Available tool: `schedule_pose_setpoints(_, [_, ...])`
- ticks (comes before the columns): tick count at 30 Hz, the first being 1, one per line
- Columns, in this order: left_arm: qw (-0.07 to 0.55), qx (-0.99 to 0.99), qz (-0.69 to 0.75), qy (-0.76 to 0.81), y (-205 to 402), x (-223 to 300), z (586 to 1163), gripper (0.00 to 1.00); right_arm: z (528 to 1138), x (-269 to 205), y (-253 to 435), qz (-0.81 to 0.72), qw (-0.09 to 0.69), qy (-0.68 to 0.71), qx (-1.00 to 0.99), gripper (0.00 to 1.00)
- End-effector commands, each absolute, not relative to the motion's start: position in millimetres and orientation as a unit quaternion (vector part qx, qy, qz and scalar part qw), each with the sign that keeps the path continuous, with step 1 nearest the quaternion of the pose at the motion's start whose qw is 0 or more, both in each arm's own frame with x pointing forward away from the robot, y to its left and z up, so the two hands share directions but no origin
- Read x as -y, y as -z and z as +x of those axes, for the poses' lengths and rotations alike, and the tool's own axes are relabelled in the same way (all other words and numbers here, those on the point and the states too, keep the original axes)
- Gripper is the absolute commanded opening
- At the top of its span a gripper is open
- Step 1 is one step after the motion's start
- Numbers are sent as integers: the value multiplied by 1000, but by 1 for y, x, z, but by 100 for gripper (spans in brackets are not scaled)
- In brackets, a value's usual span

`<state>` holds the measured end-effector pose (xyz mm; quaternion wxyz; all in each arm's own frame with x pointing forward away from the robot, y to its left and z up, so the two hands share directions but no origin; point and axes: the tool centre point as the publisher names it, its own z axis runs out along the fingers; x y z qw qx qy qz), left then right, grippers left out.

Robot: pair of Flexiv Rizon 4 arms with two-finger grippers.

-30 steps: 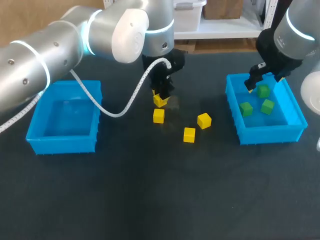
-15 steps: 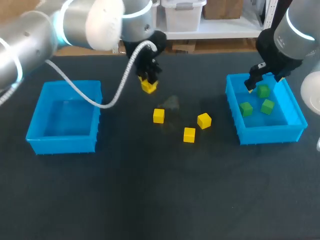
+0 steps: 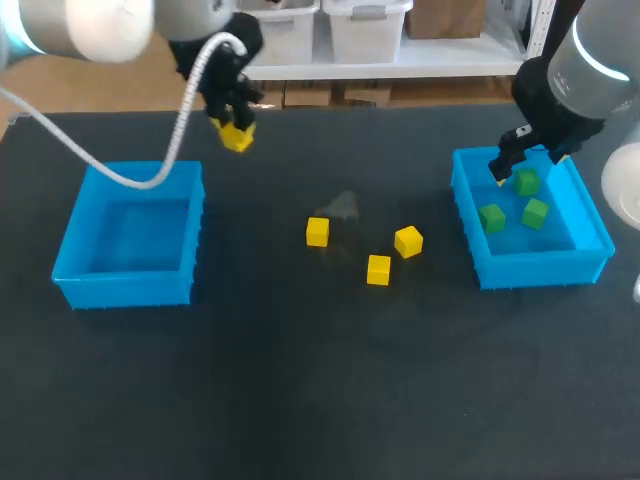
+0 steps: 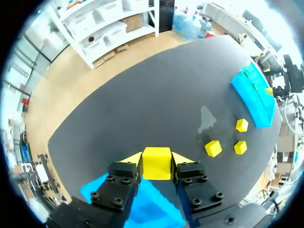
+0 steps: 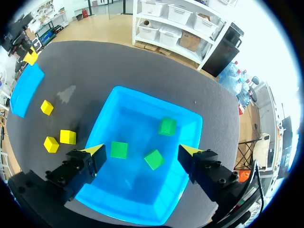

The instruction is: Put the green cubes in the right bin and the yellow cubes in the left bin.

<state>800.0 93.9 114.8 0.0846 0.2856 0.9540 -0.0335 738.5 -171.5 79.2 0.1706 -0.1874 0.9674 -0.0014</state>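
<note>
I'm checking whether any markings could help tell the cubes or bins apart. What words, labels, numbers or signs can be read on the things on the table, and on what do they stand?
None can be read.
The held yellow cube, the loose yellow cubes, the green cubes, the left bin and the right bin all show plain faces with no print.

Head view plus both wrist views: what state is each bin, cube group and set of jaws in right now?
left jaws: shut on one yellow cube.
held yellow cube: gripped, in the air near the left bin, not yet binned.
left bin: empty.
right bin: holds three green cubes.
loose yellow cubes: three, lying between the bins.
right jaws: open, empty, above the right bin.
</note>
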Motion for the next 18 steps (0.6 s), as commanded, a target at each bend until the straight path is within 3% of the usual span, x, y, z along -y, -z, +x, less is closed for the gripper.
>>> schedule_pose_setpoints(1, [201,-942,260,63,-124,-140,758,0,737,172,-79,-187,172,2,-967,100])
schedule_pose_setpoints(18, [168,-966,194,29,-86,-218,704,0,737,172,-79,-187,172,2,-967,100])
